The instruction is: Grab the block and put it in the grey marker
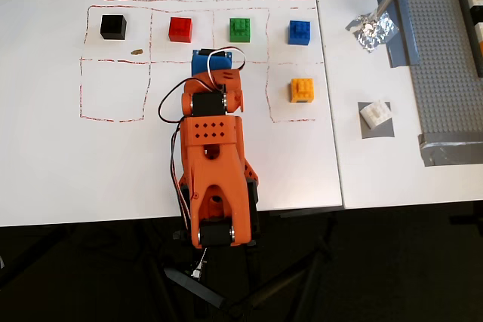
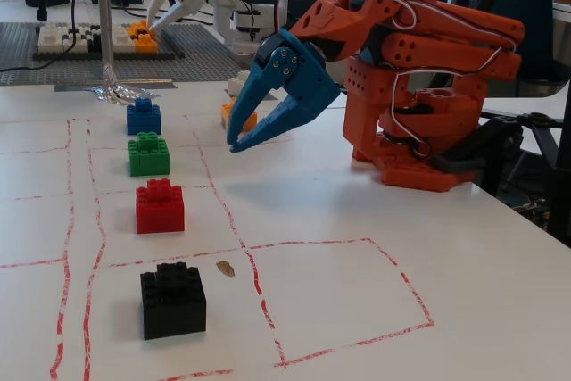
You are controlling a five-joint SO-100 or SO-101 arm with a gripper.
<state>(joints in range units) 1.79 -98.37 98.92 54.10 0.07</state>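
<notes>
The block [image 1: 376, 114], a small white studded brick, rests on the grey marker [image 1: 371, 131], a dark-grey square patch at the right of the overhead view. Only a sliver of the block [image 2: 235, 85] shows behind the arm in the fixed view. My orange arm is folded back over its base at the table's near edge. Its blue gripper [image 1: 207, 56] hangs a little above the white sheet, well to the left of the block in the overhead view. The gripper's [image 2: 235, 144] curved fingers meet at the tips with nothing between them.
A row of black [image 1: 112, 27], red [image 1: 180, 29], green [image 1: 240, 29] and blue [image 1: 299, 32] bricks lies beyond the gripper. An orange-yellow brick [image 1: 302, 90] sits to its right. Crumpled foil [image 1: 372, 30], a pole and a grey baseplate [image 1: 445, 58] stand far right.
</notes>
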